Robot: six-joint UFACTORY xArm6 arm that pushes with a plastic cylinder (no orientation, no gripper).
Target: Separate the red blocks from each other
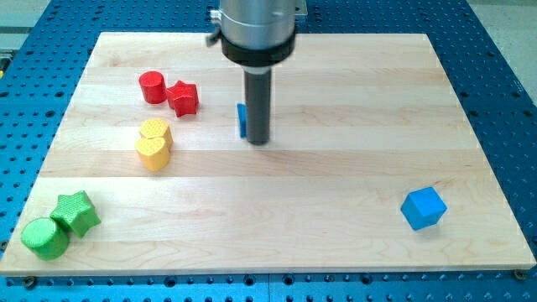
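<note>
toward the wooden board's (336, 184) top-left corner: red cylinder block (153, 87) touching red star-shaped block (183, 98). near top-edge centre: my tip (258, 140), well right of both reds, hiding most of a small blue block (242, 120). no jaws, only a rod.

**Grey cylinder ending in a dark rod**

The arm's grey metal cylindrical housing (258, 21) carries a thick black ring (258, 50) around its lower edge and a small dark knob at the view's left. Below hangs a straight dark rod (258, 96), smooth and round, ending at my tip (259, 141).
</note>
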